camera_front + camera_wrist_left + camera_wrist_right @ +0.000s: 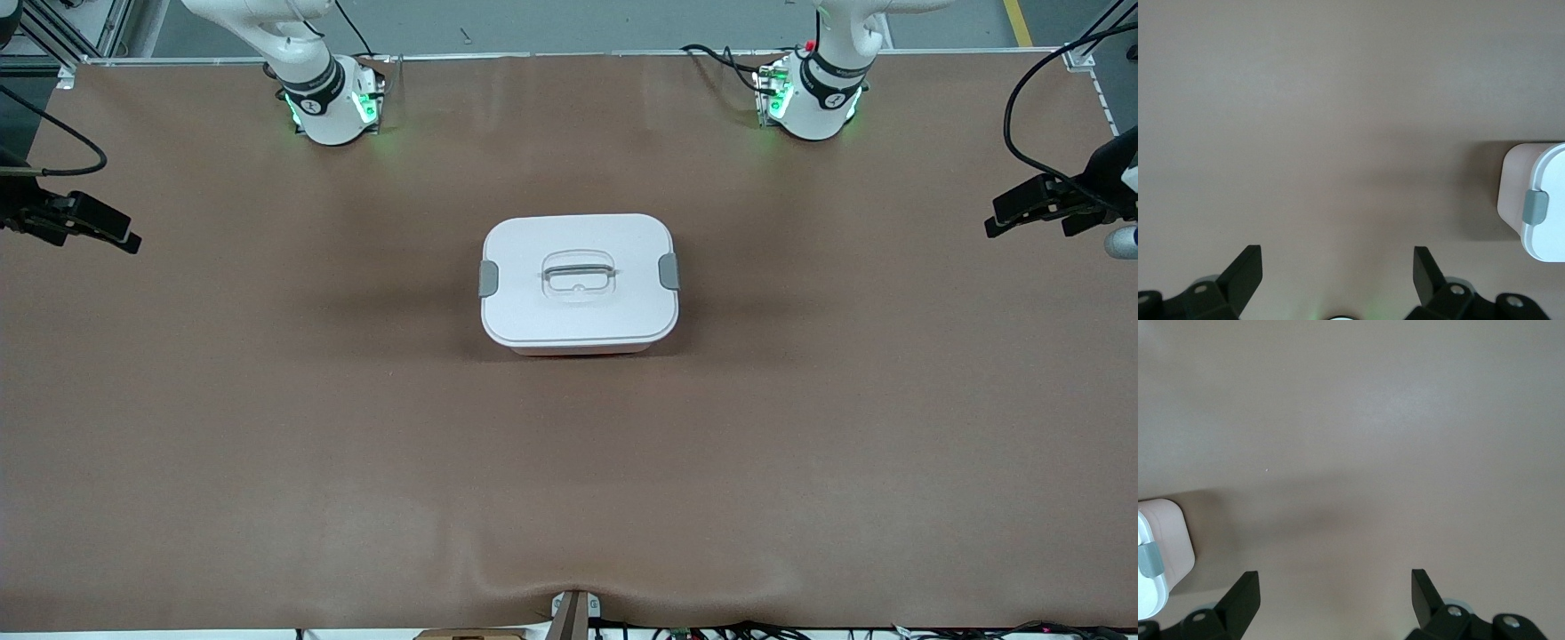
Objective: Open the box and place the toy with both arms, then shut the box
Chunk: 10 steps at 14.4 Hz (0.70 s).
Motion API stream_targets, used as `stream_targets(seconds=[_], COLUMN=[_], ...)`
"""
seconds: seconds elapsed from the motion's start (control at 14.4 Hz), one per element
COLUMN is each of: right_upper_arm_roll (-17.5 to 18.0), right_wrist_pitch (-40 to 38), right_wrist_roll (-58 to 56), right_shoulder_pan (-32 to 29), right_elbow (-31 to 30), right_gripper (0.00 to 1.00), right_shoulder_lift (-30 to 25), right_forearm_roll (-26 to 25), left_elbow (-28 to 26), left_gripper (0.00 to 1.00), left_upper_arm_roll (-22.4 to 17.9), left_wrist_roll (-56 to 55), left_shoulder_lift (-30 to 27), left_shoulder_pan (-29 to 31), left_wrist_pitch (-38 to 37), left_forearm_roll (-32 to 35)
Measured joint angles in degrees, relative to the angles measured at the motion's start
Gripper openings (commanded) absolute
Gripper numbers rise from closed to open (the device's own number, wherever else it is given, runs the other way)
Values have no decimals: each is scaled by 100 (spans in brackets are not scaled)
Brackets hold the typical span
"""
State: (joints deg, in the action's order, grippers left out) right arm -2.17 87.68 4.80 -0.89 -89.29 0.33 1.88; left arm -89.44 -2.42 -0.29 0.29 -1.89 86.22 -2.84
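The rounded-rectangular pink plastic box point(580, 284) with white lid point(578, 277) sat closed mid-table on the brown cloth-covered table point(267, 427), both grey side clips point(489, 278) latched, recessed grey handle point(578, 272) on top. The left gripper point(1337, 267) hung over bare table toward the left arm's end, well apart from the box, jaws spread, empty. The right gripper point(1335, 587) hung likewise toward the right arm's end, spread, empty.

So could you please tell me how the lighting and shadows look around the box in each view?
Front view: even overhead light, no glare on the white lid; soft shadows spread from the box toward both ends of the table. Left wrist view: a blurred shadow lies on the table beside the box. Right wrist view: the same, with a faint darker streak stretching away from the box.
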Motion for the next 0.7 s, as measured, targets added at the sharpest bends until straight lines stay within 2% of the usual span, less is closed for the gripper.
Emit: stream_targets(seconds=[0.35,0.7], right_upper_arm_roll=[0,0], right_wrist_pitch=[0,-1], right_wrist_roll=[0,0], right_shoulder_pan=[-11,-12], right_elbow=[-1,-2], right_gripper=[100,100], right_shoulder_lift=[0,0], right_forearm_roll=[0,0], left_elbow=[1,2], left_gripper=[100,100], left_upper_arm_roll=[257,229], left_wrist_roll=[-339,-347], left_shoulder_lift=[0,0], left_shoulder_pan=[-15,16], left_wrist_pitch=[0,0], left_forearm_roll=[0,0])
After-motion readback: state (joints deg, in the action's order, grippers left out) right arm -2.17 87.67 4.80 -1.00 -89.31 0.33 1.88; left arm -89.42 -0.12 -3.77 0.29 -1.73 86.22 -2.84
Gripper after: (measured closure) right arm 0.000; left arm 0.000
